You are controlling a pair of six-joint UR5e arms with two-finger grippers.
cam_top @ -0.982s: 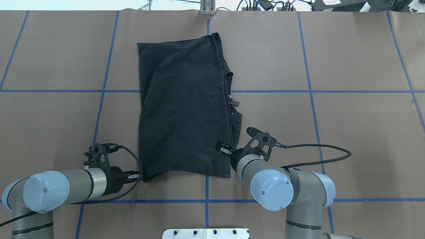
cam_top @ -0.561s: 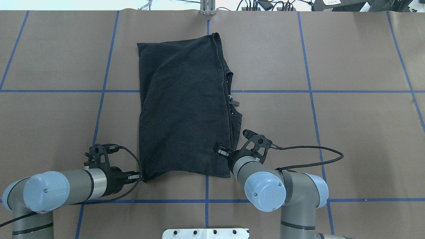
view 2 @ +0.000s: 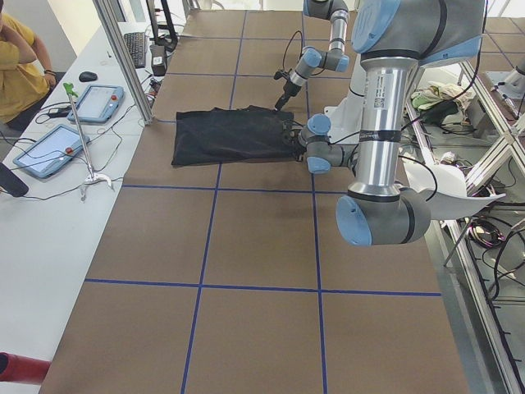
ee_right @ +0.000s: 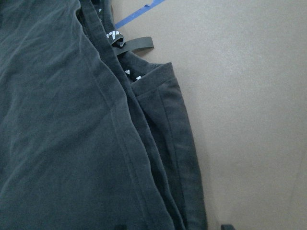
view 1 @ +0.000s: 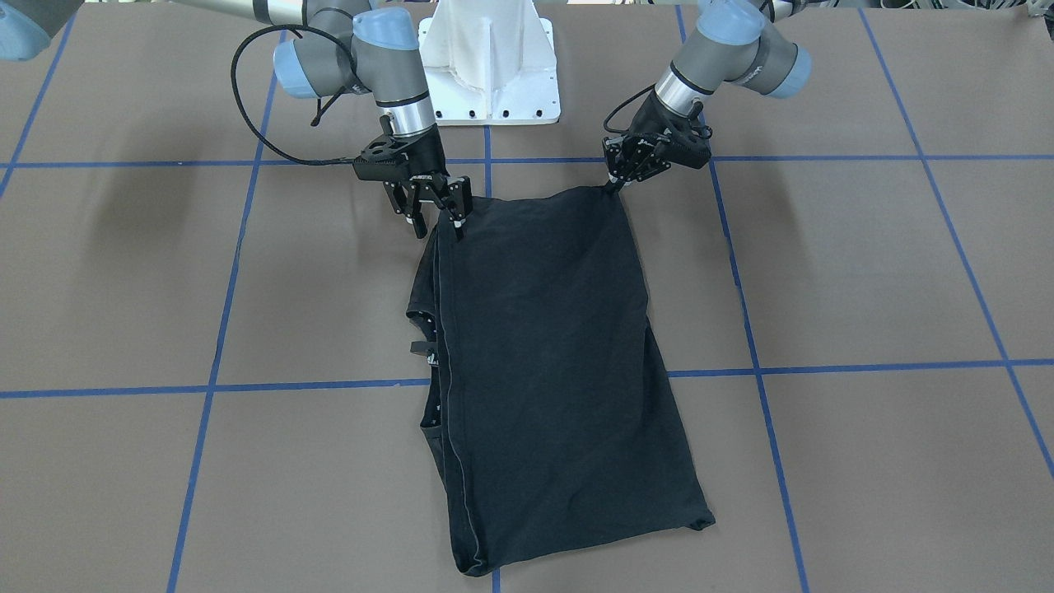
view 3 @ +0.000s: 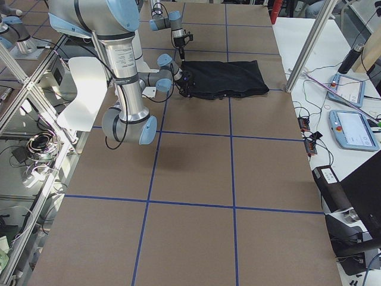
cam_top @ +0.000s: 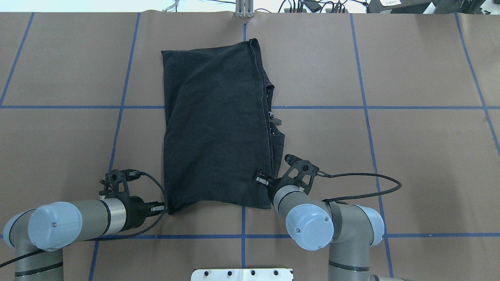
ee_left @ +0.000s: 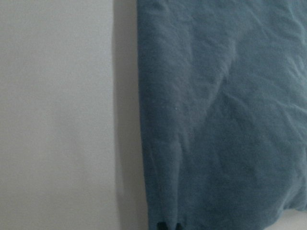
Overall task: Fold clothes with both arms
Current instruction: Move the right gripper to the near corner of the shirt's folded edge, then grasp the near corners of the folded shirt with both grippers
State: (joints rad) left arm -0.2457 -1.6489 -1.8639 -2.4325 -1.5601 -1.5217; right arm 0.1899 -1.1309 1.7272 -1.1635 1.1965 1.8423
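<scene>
The black T-shirt (cam_top: 215, 128) lies folded lengthwise on the brown table, plain side up; it also shows in the front view (view 1: 543, 362). A little white print and a tag peek out along its right edge (ee_right: 132, 43). My left gripper (cam_top: 163, 208) is low at the near-left corner and shut on that corner, as the front view (view 1: 614, 183) shows. My right gripper (view 1: 438, 216) is open at the near-right corner, with its fingers astride the shirt's layered edge. In the overhead view the right gripper (cam_top: 261, 178) is partly hidden by its wrist.
The white pedestal base (view 1: 490, 74) stands between the arms at the near edge. Blue tape lines (cam_top: 312, 107) grid the table. An aluminium post (cam_top: 244, 9) stands at the far edge. Tablets (view 2: 49, 152) and a seated person (view 2: 16, 66) are beyond the table's far side.
My right arm has lowered slightly, with its gripper at the shirt's near-right corner. The left arm and the shirt have not moved.
</scene>
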